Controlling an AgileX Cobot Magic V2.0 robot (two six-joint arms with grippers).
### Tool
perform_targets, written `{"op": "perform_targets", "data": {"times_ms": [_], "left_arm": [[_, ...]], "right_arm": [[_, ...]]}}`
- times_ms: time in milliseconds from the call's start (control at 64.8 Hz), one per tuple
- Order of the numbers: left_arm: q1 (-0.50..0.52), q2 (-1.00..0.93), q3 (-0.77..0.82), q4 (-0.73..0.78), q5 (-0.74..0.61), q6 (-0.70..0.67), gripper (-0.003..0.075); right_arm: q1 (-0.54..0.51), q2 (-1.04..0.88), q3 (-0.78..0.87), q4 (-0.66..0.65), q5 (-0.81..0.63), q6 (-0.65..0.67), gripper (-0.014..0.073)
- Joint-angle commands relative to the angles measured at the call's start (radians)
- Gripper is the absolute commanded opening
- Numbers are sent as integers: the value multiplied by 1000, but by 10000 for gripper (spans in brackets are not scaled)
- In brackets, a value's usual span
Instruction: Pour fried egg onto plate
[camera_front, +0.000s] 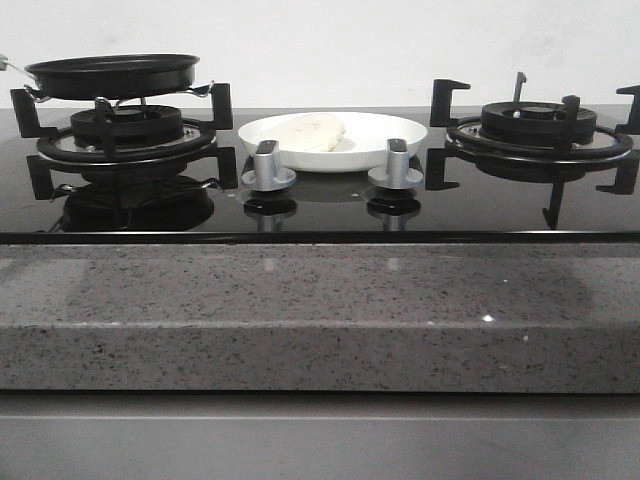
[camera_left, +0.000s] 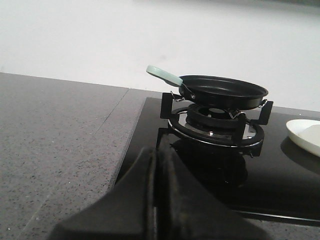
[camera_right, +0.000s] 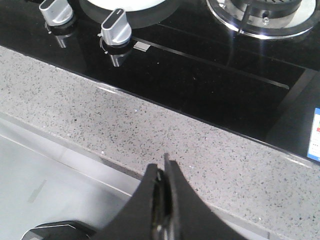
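Note:
The fried egg (camera_front: 310, 132) lies pale side up on the white plate (camera_front: 390, 132), which sits on the black hob between the two burners. The plate's edge also shows in the left wrist view (camera_left: 300, 134) and the right wrist view (camera_right: 122, 4). The black frying pan (camera_front: 112, 75) stands empty on the left burner; in the left wrist view (camera_left: 222, 90) its pale green handle (camera_left: 164, 75) points away from the plate. My left gripper (camera_left: 156, 155) is shut and empty, in front of the hob's left edge. My right gripper (camera_right: 164, 167) is shut and empty over the counter's front edge.
Two silver knobs (camera_front: 268, 168) (camera_front: 396, 165) stand in front of the plate. The right burner (camera_front: 540, 130) with black pan supports is bare. A grey speckled stone counter (camera_front: 320, 300) runs along the front and to the hob's left (camera_left: 55, 135).

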Motion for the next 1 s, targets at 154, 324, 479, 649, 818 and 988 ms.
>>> {"op": "perform_targets", "data": {"times_ms": [154,324,479,649,818,988], "left_arm": [[-8,-20,5,-7,-81,4,-19],[-8,-20,5,-7,-81,4,-19],[-8,-20,5,-7,-81,4,-19],[-8,-20,5,-7,-81,4,-19],[-8,-20,5,-7,-81,4,-19],[-8,-20,5,-7,-81,4,-19]], "right_arm": [[0,1,-22,-8,-58,-10,-69],[0,1,-22,-8,-58,-10,-69],[0,1,-22,-8,-58,-10,-69],[0,1,-22,-8,-58,-10,-69],[0,1,-22,-8,-58,-10,-69],[-15,-20,-12,-44,-82,-10,-69]]}}
